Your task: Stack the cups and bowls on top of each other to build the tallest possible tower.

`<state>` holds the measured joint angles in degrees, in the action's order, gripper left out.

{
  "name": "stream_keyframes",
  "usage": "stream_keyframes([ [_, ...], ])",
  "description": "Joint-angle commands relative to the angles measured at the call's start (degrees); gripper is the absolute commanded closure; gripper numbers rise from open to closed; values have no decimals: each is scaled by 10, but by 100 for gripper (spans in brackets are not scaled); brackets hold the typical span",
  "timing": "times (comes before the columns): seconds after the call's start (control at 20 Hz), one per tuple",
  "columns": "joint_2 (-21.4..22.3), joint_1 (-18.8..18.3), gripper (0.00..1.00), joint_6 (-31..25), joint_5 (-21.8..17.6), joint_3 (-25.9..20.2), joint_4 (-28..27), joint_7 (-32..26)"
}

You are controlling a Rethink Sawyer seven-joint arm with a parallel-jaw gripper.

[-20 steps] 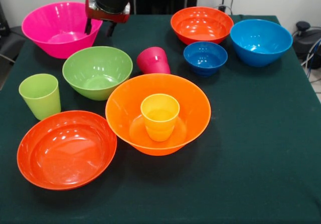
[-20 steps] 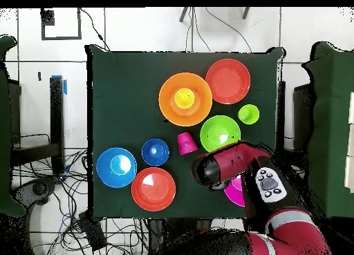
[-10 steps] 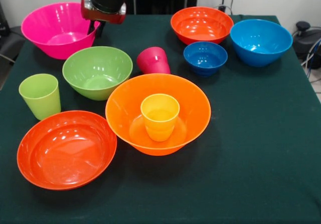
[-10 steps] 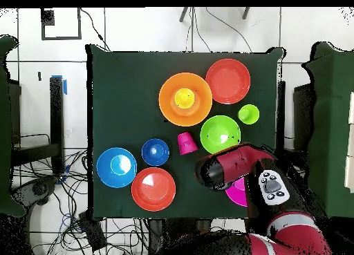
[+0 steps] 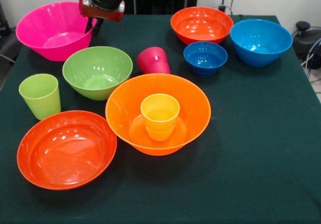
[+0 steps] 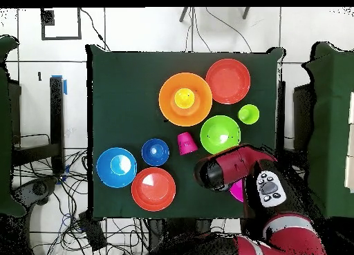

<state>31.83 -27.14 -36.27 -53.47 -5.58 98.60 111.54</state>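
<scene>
My gripper (image 5: 93, 26) is at the right rim of the big pink bowl (image 5: 50, 31) at the back left, shut on it with one finger inside and one outside. The bowl sits slightly tilted. In the overhead view my arm (image 6: 228, 168) covers most of this bowl (image 6: 237, 191). A yellow-orange cup (image 5: 160, 116) stands upright inside the big orange bowl (image 5: 193, 108). The red-pink cup (image 5: 153, 60) lies on its side beside the green bowl (image 5: 97, 71). The lime green cup (image 5: 40, 94) stands upright at the left. No tower shows in either view.
A shallow red-orange bowl (image 5: 65, 149) sits at the front left, another (image 5: 200, 24) at the back. In front of that one is the small dark blue bowl (image 5: 205, 57), and to the right of it the light blue bowl (image 5: 260, 41). Bare green cloth (image 5: 261, 159) fills the front right.
My gripper shifted left and slightly back over the pink bowl's rim. The pink bowl slid left with it and tipped a little. Everything else stayed put.
</scene>
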Motion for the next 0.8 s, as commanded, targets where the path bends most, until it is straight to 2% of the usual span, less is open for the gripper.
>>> stream_keyframes([
  [0.05, 36, 50, 100, 10, 18, -11, -4, 46],
  [0.4, 85, 79, 100, -75, 71, -7, -5, -6],
  [0.8, 106, 102, 100, -103, 87, 5, -10, -16],
])
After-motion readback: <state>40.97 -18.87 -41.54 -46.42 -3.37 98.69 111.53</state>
